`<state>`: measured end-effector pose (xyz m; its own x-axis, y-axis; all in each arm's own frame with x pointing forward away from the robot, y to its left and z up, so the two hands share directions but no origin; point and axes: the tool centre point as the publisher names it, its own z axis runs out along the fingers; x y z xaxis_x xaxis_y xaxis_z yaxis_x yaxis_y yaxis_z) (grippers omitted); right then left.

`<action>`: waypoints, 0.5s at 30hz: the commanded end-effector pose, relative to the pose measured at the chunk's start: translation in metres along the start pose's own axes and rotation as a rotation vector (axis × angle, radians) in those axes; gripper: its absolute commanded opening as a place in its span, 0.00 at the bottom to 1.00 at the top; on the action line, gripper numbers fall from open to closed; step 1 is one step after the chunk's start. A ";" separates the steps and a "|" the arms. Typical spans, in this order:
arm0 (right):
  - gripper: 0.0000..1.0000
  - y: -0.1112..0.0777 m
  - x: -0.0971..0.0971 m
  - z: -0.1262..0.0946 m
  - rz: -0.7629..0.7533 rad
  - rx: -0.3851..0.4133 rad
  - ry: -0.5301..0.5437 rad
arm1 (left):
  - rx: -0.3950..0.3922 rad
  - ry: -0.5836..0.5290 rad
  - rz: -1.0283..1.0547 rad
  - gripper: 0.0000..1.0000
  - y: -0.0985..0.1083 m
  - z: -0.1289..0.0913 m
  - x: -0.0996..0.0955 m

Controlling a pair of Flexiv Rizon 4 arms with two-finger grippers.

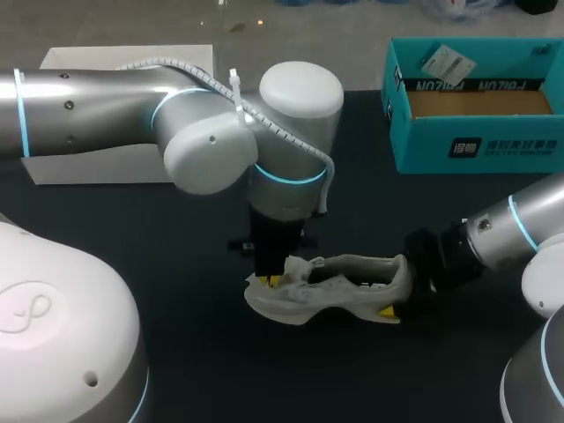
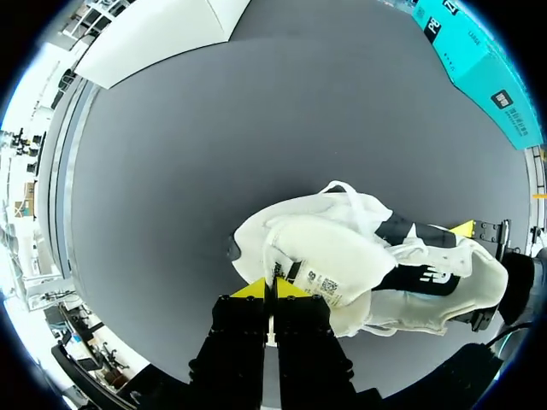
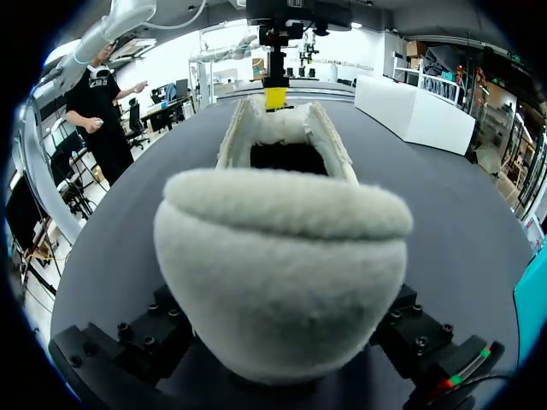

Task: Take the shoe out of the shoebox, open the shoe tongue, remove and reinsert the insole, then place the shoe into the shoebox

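Observation:
A white shoe stands upright on the dark table, toe toward my left arm. My left gripper points straight down at the front of the shoe. In the left wrist view this gripper is shut on the edge of the shoe tongue, which is lifted away from the opening. My right gripper slants down from the right, its fingers on both sides of the heel. In the right wrist view the fleecy heel fills the space between the fingers and hides their tips. The inside of the shoe is dark.
The teal shoebox stands open at the back right, holding only a paper slip. A white box sits at the back left, partly behind my left arm. Bare dark table surrounds the shoe.

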<state>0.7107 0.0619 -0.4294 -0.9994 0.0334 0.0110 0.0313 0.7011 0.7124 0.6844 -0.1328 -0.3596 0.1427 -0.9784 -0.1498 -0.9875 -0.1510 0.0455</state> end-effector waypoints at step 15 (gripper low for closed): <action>0.00 -0.001 0.000 0.003 0.000 0.002 -0.001 | 0.020 -0.044 0.055 1.00 -0.007 -0.018 0.013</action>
<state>0.7107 0.0617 -0.4295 -0.9994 0.0336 0.0111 0.0315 0.7012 0.7122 0.6976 -0.1456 -0.3568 0.0874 -0.9789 -0.1848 -0.9937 -0.0988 0.0537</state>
